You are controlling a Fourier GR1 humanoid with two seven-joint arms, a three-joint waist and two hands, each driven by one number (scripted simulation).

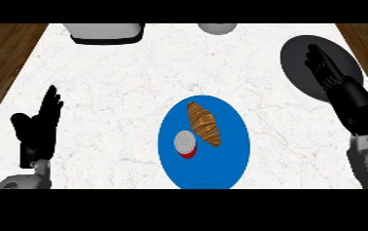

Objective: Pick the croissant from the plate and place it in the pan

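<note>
The croissant [203, 123] lies on the blue plate [230, 162] near the middle of the white marble counter [115, 88], with a small white and red cup [185, 144] just beside it on the same plate; the dark pan [298, 62] sits at the far right; the right hand [323, 69] hovers over the pan, fingers straight and holding nothing; the left hand [37, 127] rests at the near left edge, fingers up and open; a grey appliance [105, 32] and a pale bowl [217, 28] stand along the far edge.
</note>
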